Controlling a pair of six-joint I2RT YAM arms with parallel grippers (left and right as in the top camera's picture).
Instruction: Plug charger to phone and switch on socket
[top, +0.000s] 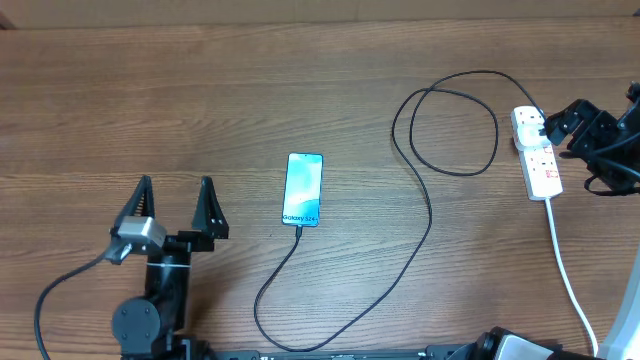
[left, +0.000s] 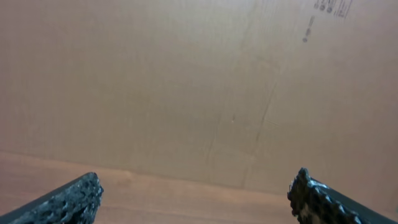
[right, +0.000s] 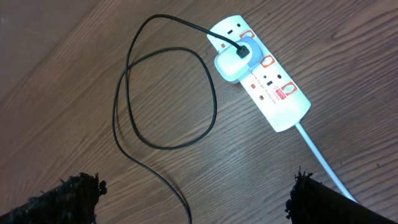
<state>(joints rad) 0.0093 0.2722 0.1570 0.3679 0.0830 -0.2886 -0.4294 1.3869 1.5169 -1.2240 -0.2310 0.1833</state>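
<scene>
The phone (top: 304, 189) lies flat mid-table with its blue-teal screen lit. The charger's thin black cable (top: 425, 225) meets the phone's near short edge, loops along the front of the table and coils toward the socket (top: 541, 160). In the right wrist view the cable (right: 124, 124) ends in a white-and-blue plug block (right: 233, 62) seated in the socket (right: 283, 102). My right gripper (top: 565, 130) hovers beside the socket, open and empty (right: 196, 199). Left of the phone, my left gripper (top: 175, 195) stands open and empty (left: 199, 199).
The socket's thicker white cord (top: 570, 280) runs to the front right edge and shows in the right wrist view (right: 323, 155). A brown cardboard wall (left: 186, 81) stands behind the wooden table (top: 200, 80).
</scene>
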